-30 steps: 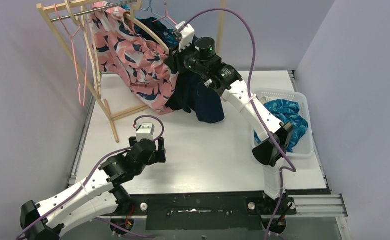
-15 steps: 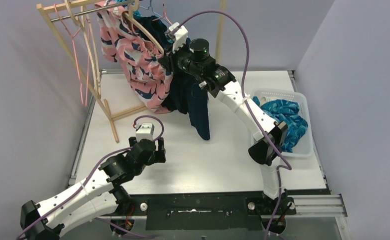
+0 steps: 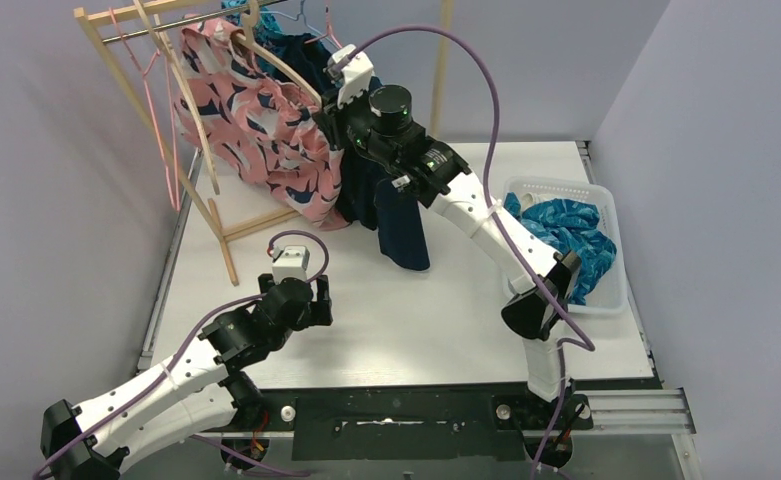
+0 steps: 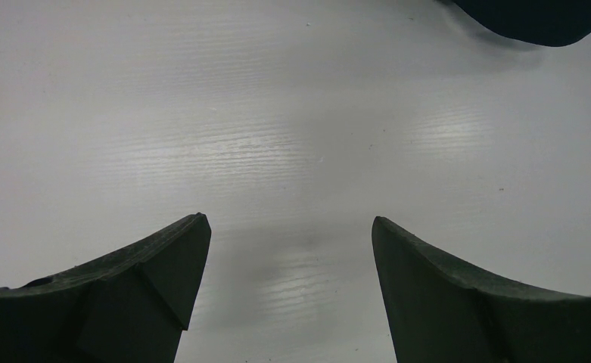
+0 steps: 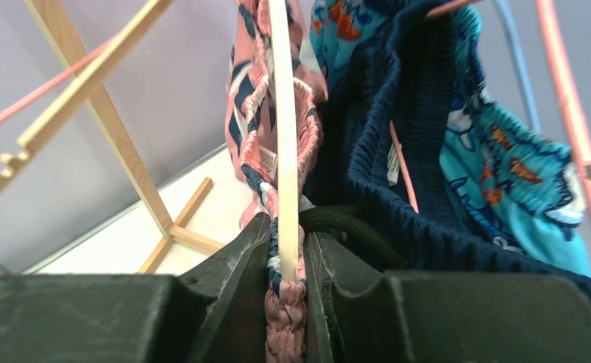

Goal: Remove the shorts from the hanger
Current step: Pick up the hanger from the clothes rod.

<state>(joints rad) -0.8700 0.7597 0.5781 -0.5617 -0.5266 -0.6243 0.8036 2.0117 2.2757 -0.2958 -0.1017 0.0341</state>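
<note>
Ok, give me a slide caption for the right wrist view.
Right pincer closed on the pink floral shorts and wooden hanger, navy shorts alongside.

Shorts point(image 3: 266, 130) on rack point(image 3: 224, 250), back left, another pair point(image 3: 571, 225) in basket point(image 3: 556, 184), right

Your top view sits above and behind the arm bases, looking down and forward over the whole worktop point(image 3: 446, 300), rack point(image 3: 220, 255) far left, basket point(image 3: 566, 186) right. Your left wrist view points down, close over the worktop past the left tool point(image 4: 286, 221); the navy shorts point(image 4: 538, 15) at its top edge also hang mid-frame from above. Your right wrist view looks roughly level along the right tool point(image 5: 286, 227), very near the pink shorts point(image 5: 248, 113) both views share.
</note>
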